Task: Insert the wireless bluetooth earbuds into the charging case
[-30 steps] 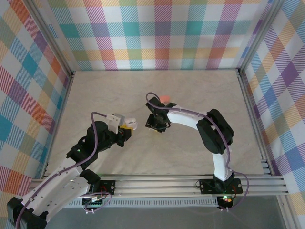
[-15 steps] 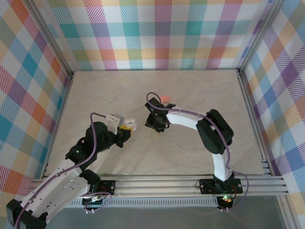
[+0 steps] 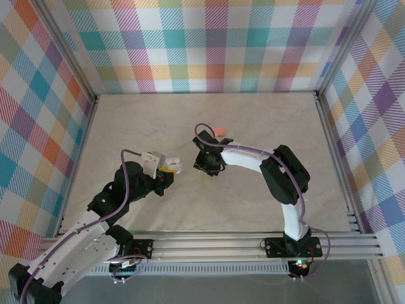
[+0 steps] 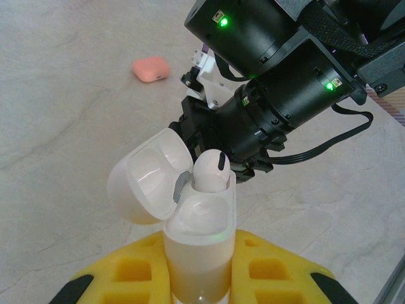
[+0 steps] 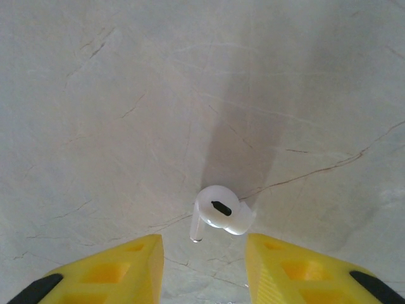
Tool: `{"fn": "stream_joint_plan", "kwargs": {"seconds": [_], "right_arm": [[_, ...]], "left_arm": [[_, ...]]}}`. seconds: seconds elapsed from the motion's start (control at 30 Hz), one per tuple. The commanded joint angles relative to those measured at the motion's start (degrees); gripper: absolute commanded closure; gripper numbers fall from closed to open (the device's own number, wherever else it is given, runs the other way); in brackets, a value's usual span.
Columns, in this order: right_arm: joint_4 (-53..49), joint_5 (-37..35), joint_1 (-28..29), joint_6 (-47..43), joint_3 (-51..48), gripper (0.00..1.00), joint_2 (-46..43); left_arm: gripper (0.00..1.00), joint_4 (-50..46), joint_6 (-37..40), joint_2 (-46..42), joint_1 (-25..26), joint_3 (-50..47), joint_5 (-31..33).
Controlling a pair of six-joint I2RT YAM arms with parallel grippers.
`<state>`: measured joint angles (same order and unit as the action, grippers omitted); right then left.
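My left gripper [image 4: 201,282] is shut on a white charging case [image 4: 199,247], held upright well above the table, with its lid [image 4: 147,183] swung open to the left. One white earbud [image 4: 210,172] sits in the case's far slot. The same case [image 3: 174,166] shows at the left gripper [image 3: 166,171] in the top view. A second white earbud [image 5: 218,214] lies on the table. My right gripper [image 5: 204,256] hangs just above it, open, its yellow fingers [image 5: 126,266] on either side and not touching it. The right gripper [image 3: 209,164] is just right of the case.
A closed salmon-pink case [image 3: 219,131] lies on the table behind the right wrist, seen too in the left wrist view as the pink case [image 4: 150,68]. The right arm's black wrist [image 4: 278,95] is close beyond the held case. Plaid walls and metal rails [image 3: 209,244] bound the marble tabletop.
The right gripper has shifted slightly and its jaws have narrowed a little around the lying earbud. The left arm and the case have held still.
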<state>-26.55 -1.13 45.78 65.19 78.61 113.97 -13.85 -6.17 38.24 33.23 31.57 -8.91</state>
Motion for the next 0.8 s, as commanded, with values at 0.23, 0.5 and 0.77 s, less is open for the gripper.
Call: {"fn": "stream_joint_plan", "kwargs": {"seconds": [0.23,0.5,0.77], "right_arm": [[0.18,-0.70,-0.34,0.22,-0.56,0.62,1.84],[0.20,-1.07,-0.86,-0.36,-0.17,0.64,2.55],[-0.77,-1.52,-1.74,-2.38,0.78,0.67,3.51]], "left_arm": [[1.00,-0.43,0.90,-0.40,-0.65,0.21,0.10],[1.00,-0.64,0.90,-0.71,-0.71,0.16,0.21],[1.00,-0.74,0.90,-0.75,-0.69,0.07,0.16]]}}
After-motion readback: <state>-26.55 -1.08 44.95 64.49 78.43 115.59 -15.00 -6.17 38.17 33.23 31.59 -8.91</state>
